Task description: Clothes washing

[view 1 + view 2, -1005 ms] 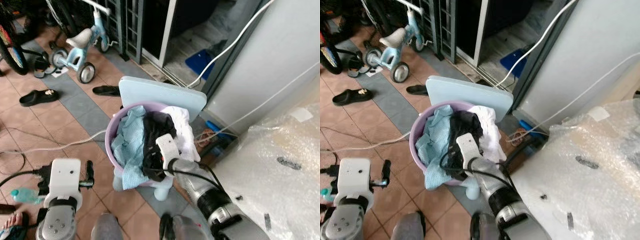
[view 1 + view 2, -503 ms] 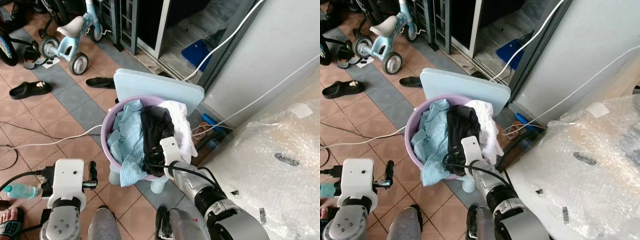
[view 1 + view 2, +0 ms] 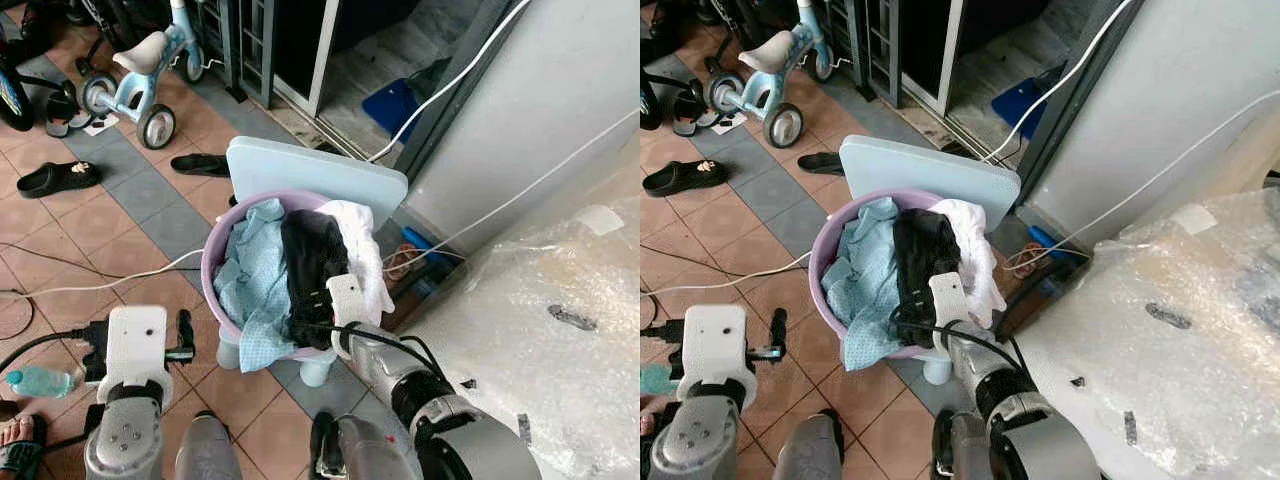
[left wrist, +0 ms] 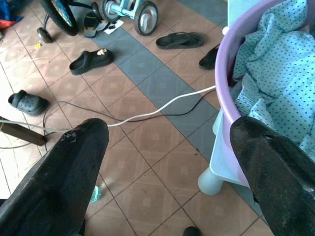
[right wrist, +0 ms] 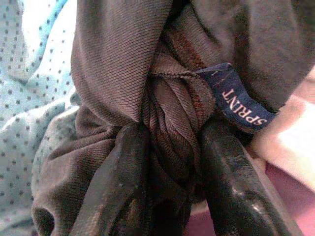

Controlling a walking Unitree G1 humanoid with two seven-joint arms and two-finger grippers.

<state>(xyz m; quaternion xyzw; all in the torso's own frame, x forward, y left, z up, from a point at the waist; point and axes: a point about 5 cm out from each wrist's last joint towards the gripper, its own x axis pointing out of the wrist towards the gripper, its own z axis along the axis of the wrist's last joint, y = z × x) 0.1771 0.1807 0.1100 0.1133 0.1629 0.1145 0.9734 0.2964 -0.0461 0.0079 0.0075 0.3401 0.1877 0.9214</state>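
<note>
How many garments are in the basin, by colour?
Light blue dotted garment: 1
Black garment, pinched by the right claw: 1
White garment: 1
Total: 3 in the purple basin; any buried beneath are hidden.

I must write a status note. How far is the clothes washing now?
Nothing looks finished: the purple plastic basket holds the light blue dotted cloth and white cloth. In hand: the right gripper pinches the dark garment in the basket. The left gripper hangs open over the floor. Left: lifting the clothes out.
</note>
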